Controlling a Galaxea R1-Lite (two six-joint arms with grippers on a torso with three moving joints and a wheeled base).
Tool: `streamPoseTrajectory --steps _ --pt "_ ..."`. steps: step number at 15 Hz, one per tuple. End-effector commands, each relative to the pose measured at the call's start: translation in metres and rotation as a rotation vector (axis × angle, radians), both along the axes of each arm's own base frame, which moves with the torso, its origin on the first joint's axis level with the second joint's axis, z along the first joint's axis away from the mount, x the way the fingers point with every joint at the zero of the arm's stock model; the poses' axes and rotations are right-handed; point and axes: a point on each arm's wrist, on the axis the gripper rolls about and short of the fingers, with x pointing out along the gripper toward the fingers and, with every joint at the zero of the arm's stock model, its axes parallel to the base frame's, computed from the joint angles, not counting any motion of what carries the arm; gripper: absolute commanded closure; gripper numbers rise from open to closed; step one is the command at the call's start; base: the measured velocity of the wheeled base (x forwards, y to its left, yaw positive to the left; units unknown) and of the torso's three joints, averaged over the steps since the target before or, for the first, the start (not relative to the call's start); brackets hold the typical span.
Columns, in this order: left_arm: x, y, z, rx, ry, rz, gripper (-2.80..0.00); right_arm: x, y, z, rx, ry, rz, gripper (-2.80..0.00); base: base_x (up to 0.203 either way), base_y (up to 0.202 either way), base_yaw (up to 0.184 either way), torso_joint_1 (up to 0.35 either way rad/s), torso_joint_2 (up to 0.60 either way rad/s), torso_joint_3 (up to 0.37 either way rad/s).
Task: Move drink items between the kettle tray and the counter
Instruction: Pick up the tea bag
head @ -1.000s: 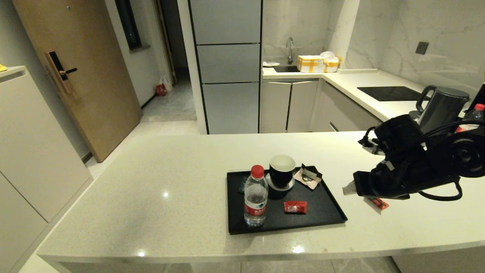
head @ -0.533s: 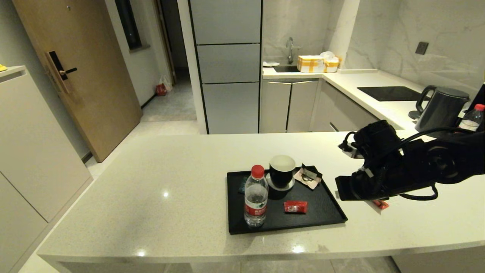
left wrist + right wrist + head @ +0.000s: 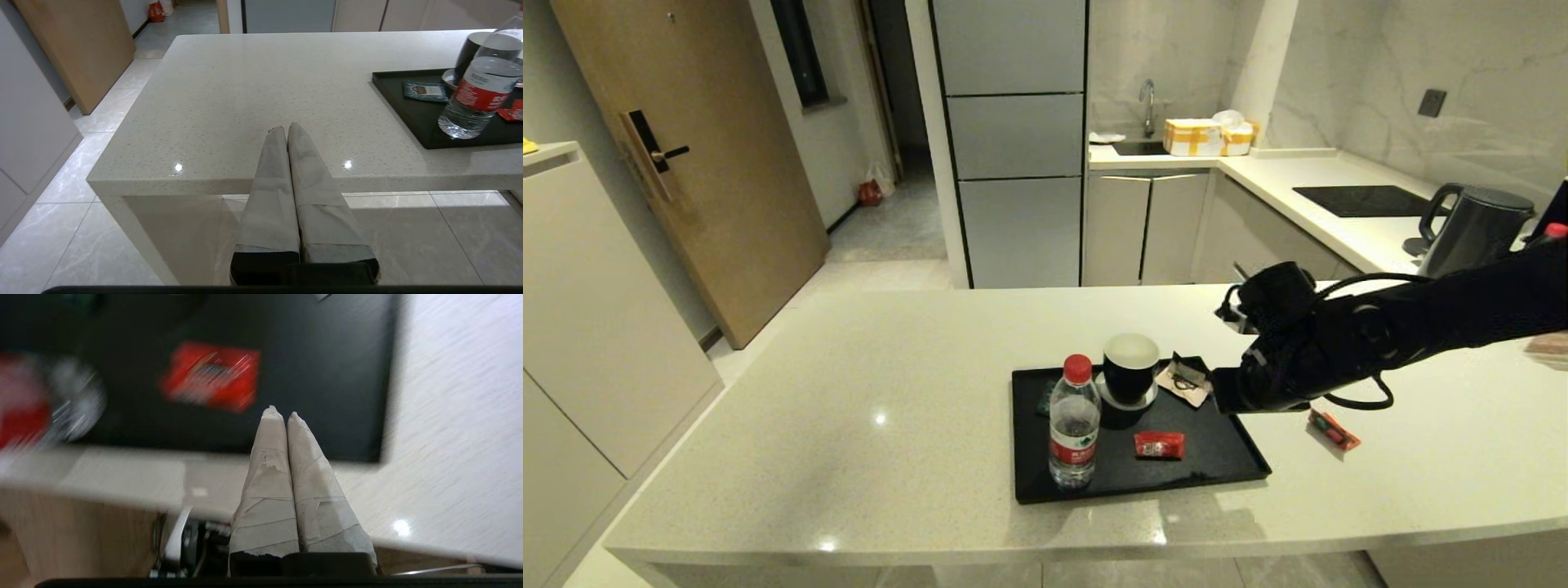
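So one red sachet [image 3: 1159, 445] is lying flat on the black tray [image 3: 1241, 449], in the front half, just right of the water bottle [image 3: 1074, 433]. The other sachet [image 3: 1333, 429] sits out on the white counter [image 3: 849, 425], a bit off the tray's right edge and not touching it. Also on the tray: a black cup [image 3: 1130, 369] on a saucer behind the bottle, and a torn-open packet [image 3: 1186, 380] near the back right corner. The right gripper [image 3: 279, 413] hangs over the tray's right side, fingers pressed together with nothing between them. The left gripper [image 3: 283, 129] is parked high off the counter's near edge, fingers closed and empty too. A grey kettle [image 3: 1470, 230] stands way back on the far counter.
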Motion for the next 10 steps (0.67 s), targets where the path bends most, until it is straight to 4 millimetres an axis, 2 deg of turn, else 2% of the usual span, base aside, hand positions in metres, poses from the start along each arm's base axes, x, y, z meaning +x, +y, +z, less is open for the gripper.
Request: streamPoseTrajectory --steps 1,3,6,10 --pt "0.000 0.000 0.000 0.000 0.000 0.000 0.00 0.013 -0.016 -0.015 -0.048 0.071 0.006 0.00 0.000 0.000 0.000 0.000 0.00 0.000" --pt "0.000 0.000 0.000 0.000 0.000 0.000 0.00 0.010 -0.024 -0.013 -0.081 0.087 0.082 0.00 0.000 0.000 0.000 0.000 0.00 0.000" --pt "0.000 0.000 0.000 0.000 0.000 0.000 0.00 -0.004 -0.026 -0.007 -0.083 0.089 0.157 0.00 0.000 0.000 0.000 0.000 0.00 0.000" --pt "0.000 0.000 0.000 0.000 0.000 0.000 0.00 -0.022 -0.031 0.001 -0.113 0.049 0.446 0.00 0.000 0.000 0.000 0.000 0.00 0.000"
